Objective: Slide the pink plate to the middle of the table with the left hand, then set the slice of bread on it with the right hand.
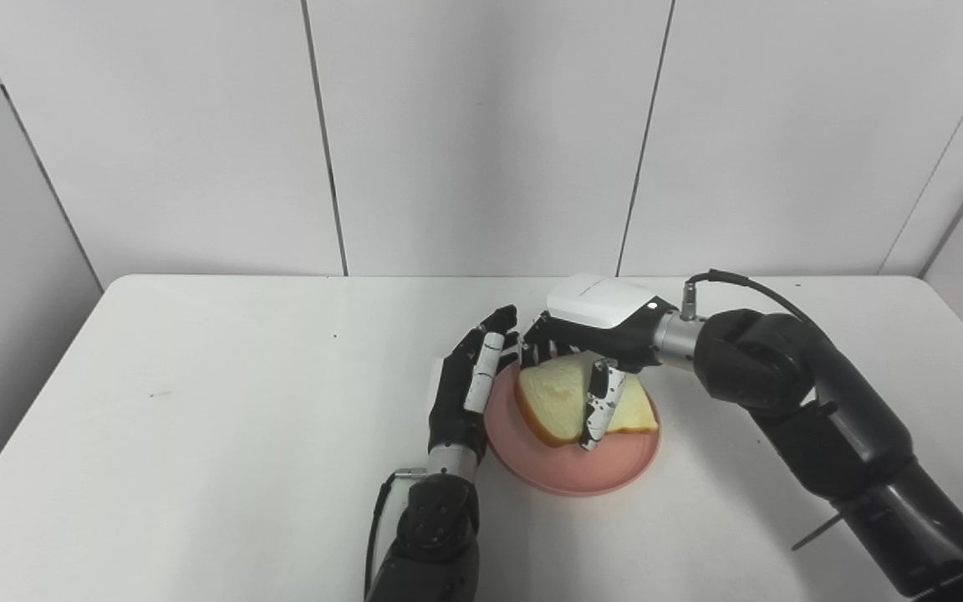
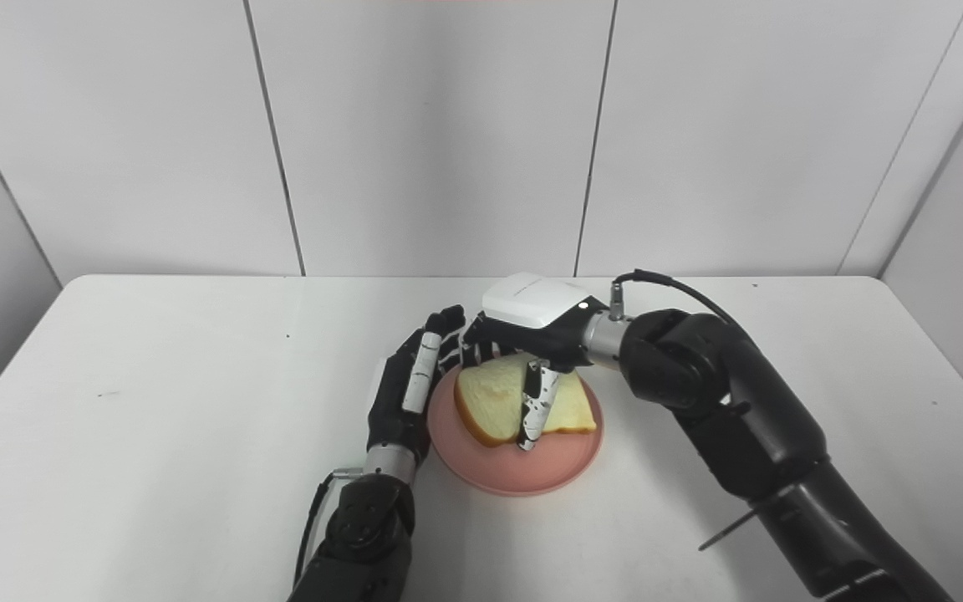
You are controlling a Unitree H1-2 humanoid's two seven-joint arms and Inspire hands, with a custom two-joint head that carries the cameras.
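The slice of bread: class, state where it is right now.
In both eye views the slice of bread lies over the pink plate near the table's middle, gripped by the right hand, with the left hand at the plate's left rim.

both arms cut off by the bottom edge, so shoulders & body not seen. right hand (image 1: 594, 334) covers the far edge of the bread (image 1: 561, 397); its fingers (image 1: 597, 410) cross the slice's front, hiding a strip of crumb & whether their tips touch the pink plate (image 1: 582, 477) below. under the slice, contact w/ plate can't be told. left hand (image 1: 469, 389) blocks the plate's rim behind its fingers; touching or just beside, unclear. surface (image 1: 197, 401) front corners run out of frame.
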